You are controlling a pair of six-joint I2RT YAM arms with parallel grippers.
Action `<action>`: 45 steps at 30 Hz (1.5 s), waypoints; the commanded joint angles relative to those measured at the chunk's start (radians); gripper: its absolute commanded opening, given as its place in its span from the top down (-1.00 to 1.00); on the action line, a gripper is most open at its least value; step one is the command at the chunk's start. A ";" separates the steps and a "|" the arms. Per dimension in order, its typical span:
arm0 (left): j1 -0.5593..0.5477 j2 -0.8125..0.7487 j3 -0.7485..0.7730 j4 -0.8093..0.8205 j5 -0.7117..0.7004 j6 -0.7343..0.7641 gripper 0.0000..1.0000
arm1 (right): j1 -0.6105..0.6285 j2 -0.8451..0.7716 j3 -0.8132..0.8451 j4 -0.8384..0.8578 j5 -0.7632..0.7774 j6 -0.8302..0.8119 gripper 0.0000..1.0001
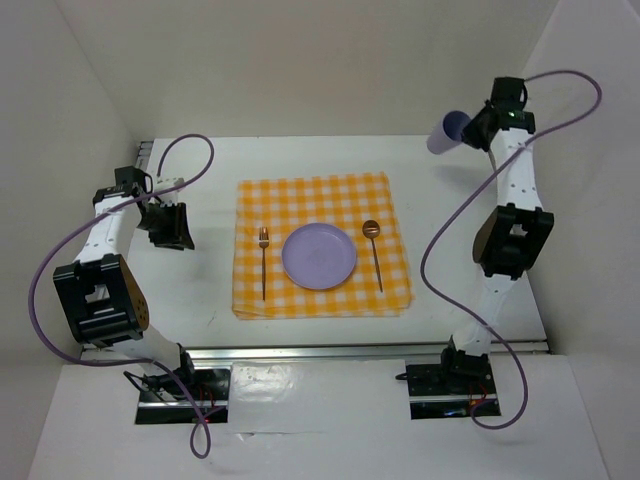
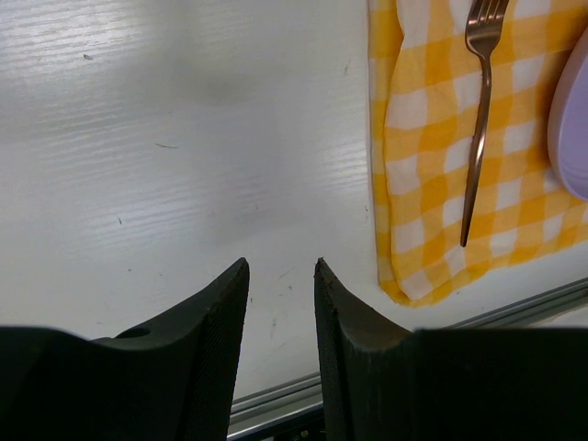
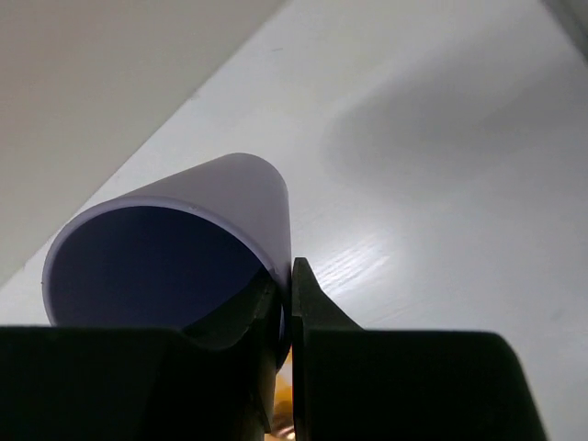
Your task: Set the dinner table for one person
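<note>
On the white dinner table (image 1: 200, 300) lies an orange-and-white checked cloth (image 1: 322, 190). On it sit a lilac plate (image 1: 319, 256), a copper fork (image 1: 264, 262) to its left and a copper spoon (image 1: 374, 252) to its right. My right gripper (image 1: 474, 130) is shut on the rim of a lilac cup (image 1: 445, 132) and holds it tilted, high over the table's far right; in the right wrist view one finger is inside the cup (image 3: 202, 239), one outside. My left gripper (image 1: 170, 228) is open and empty, left of the cloth (image 2: 459, 138), with the fork (image 2: 478, 119) in its wrist view.
White walls enclose the table on the left, back and right. A metal rail (image 1: 370, 350) runs along the near edge. Purple cables (image 1: 440, 250) loop from both arms. The plate's edge (image 2: 571, 119) shows at the right of the left wrist view.
</note>
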 commanded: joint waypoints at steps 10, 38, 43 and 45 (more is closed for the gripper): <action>0.006 -0.023 0.023 -0.034 0.013 0.027 0.16 | 0.365 0.134 0.214 -0.346 -0.052 -0.198 1.00; 0.006 -0.042 0.014 -0.052 0.023 0.027 0.16 | 0.508 0.274 0.261 -0.322 0.157 -0.179 1.00; 0.006 -0.042 0.014 -0.052 0.023 0.027 0.16 | 0.517 0.274 0.249 -0.298 0.131 -0.179 0.52; 0.006 -0.042 0.014 -0.052 0.023 0.027 0.16 | 0.517 0.274 0.240 -0.286 0.106 -0.179 0.01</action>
